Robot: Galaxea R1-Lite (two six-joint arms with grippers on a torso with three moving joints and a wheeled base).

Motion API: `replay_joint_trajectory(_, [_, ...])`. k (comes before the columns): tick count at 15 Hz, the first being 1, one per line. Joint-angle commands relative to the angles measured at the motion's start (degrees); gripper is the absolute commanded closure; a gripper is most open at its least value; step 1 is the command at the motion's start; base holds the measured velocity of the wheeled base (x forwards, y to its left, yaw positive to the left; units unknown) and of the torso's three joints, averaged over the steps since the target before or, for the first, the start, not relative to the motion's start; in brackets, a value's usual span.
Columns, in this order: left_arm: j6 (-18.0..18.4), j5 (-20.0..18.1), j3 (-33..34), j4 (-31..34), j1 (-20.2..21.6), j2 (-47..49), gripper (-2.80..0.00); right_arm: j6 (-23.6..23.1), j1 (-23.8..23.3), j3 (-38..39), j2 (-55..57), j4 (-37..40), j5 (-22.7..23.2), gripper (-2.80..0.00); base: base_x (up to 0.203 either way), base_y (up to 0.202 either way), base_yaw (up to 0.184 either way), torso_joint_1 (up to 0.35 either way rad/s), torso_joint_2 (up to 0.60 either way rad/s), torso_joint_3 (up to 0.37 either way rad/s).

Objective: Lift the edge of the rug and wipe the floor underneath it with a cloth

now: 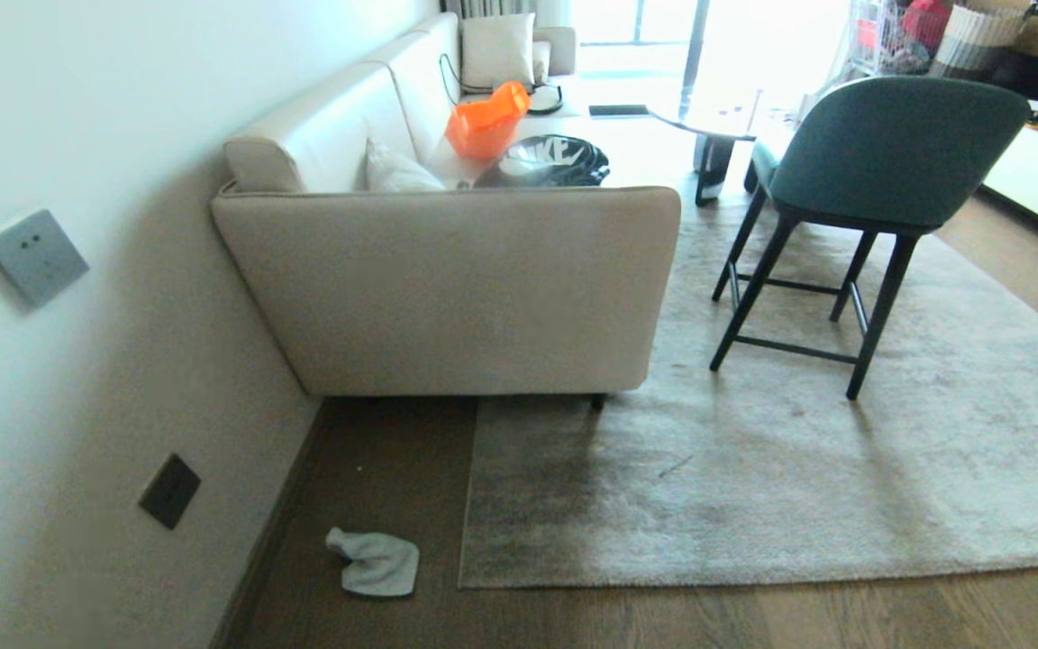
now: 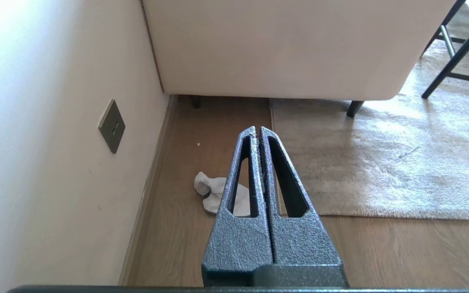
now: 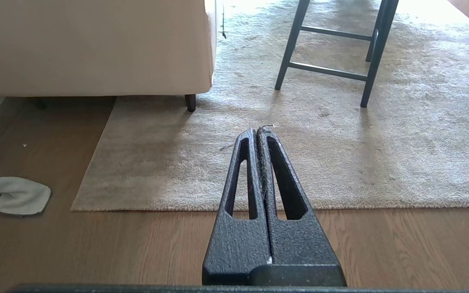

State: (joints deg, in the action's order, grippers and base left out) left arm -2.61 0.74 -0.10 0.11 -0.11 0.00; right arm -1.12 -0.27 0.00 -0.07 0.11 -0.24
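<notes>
Both arms hang above the floor [image 1: 663, 622], the left end effector [image 2: 257, 131] and right end effector [image 3: 256, 132] pressed together, empty. The cloth [image 1: 376, 562] lies crumpled on bare planks, just beside the flat rug edge [image 1: 467, 505]. Behind stands the sofa [image 1: 447, 288].

Somebody's living room, lived-in home for sure

Cream sofa [image 1: 447, 279] pushed against the wall with cushions [image 1: 496, 50], an orange bag [image 1: 486, 122] and a black sports bag [image 1: 548, 162] dumped on the seat. Big grey-beige rug [image 1: 798, 469] over wood-plank floor [image 1: 663, 617], a teal chair [image 1: 879, 162] on dark legs, a low coffee table [image 1: 708, 126] further back, bright daylight from a tall window [image 1: 636, 22] and wall sockets [image 1: 169, 489] near the skirting.
</notes>
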Motion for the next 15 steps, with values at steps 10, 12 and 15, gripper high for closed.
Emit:
replay_joint_trajectory(10, [0.0,0.0,0.0,0.0,0.0,0.0,0.0,-0.2,0.0,0.0,0.1,-0.1,0.0,0.0,0.0,0.0,0.0,0.0,0.0,0.0])
replay_joint_trajectory(12, [0.0,0.0,0.0,0.0,0.0,0.0,0.0,-0.2,0.0,0.0,0.1,-0.1,0.1,0.0,0.0,0.0,0.0,0.0,0.0,0.0])
replay_joint_trajectory(15, [0.0,0.0,0.0,0.0,0.0,0.0,0.0,-0.1,0.0,0.0,0.1,-0.1,0.1,0.0,0.0,0.0,0.0,0.0,0.0,0.0])
